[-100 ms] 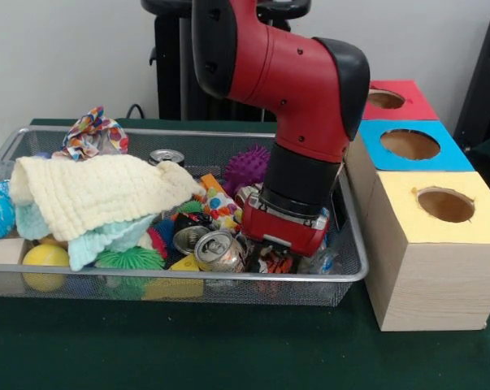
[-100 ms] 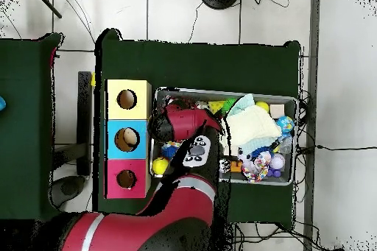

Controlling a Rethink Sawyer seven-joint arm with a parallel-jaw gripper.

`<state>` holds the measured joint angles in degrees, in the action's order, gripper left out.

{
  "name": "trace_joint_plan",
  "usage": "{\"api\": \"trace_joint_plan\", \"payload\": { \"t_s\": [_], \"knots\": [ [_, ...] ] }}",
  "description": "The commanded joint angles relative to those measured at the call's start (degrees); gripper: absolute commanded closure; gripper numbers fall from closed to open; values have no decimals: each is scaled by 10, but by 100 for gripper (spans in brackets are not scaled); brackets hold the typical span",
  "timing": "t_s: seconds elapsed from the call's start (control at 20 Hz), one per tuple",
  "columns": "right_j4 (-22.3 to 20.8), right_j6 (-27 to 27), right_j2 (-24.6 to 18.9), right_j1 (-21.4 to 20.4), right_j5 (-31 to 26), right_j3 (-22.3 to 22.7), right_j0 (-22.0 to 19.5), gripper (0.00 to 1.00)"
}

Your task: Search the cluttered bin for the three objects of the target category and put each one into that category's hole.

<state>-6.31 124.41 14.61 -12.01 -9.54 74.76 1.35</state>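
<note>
Jaws could not be judged open or closed; the gripper (image 1: 279, 253) sat buried among clutter at the wire bin's (image 1: 352, 275) end nearest the boxes, just beside a silver can (image 1: 218, 249) (fingers hidden by the red wrist); a cream cloth (image 1: 98, 192) covered much of the remaining pile; judged step: searching or picking; the next move called for a lift clear toward the yellow hole (image 1: 445, 204).

The end effector's tips are hidden among clutter inside the wire mesh bin (image 1: 352, 275), and the folded cream knitted cloth (image 1: 98, 192) there covers several toys.
</note>
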Motion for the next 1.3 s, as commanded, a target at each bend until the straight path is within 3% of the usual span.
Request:
{"api": "trace_joint_plan", "payload": {
  "t_s": [0.05, 0.35, 0.55, 0.65, 1.0, 1.3],
  "knots": [
    [7, 15, -68, 65, -76, -15, -28, 100],
    [4, 5, -70, 60, -115, -20, -32, 100],
    [29, 47, -65, 52, -115, -11, -28, 100],
    [33, 44, -70, 33, -132, 2, -32, 100],
    [61, 32, -79, -146, -231, 117, -38, 100],
    [83, 43, -63, -220, -283, 146, -42, 100]
  ]
}}
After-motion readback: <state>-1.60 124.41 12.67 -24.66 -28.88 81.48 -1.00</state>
